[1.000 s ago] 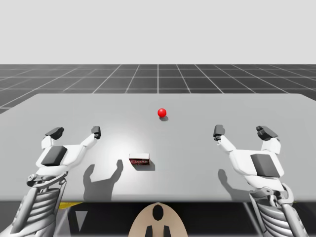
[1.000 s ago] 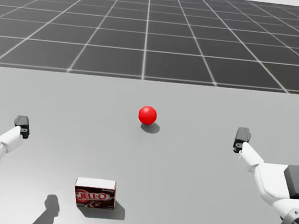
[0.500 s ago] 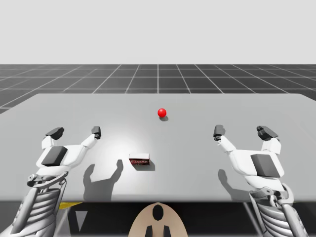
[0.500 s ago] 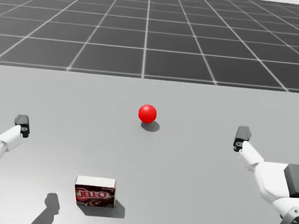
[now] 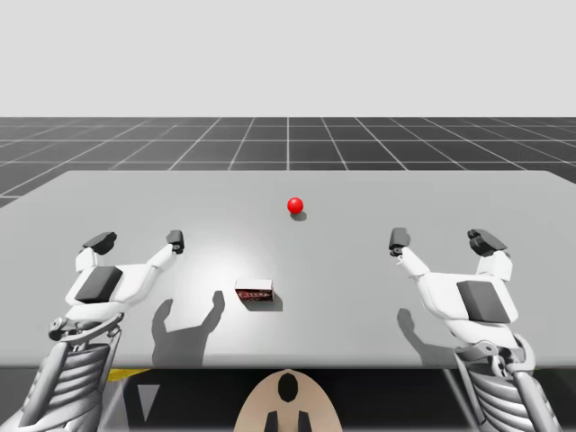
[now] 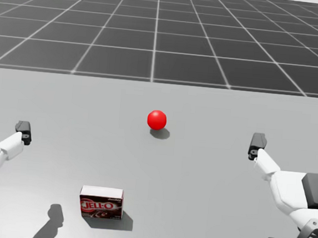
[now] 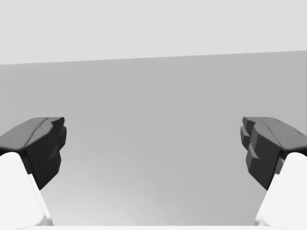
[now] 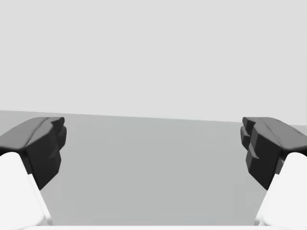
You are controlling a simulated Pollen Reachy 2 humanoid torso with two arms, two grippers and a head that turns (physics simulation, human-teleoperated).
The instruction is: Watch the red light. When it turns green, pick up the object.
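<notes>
Grey and matte, the flat table (image 5: 360, 270) carries everything. My left gripper (image 5: 137, 240) hovers to the left of the small dark-brown-and-white cardboard box (image 5: 255, 292) and a little beyond it, its dark fingers spread wide over bare tabletop. My right gripper (image 5: 442, 239) hovers well apart to the box's right, its fingers equally wide apart. The box stands on edge on the table between the two grippers, touched by neither. Its front face has white lettering on a red band, and its top is white. Beyond the box, slightly to its right, the glossy round light (image 5: 295, 205) glows red.
</notes>
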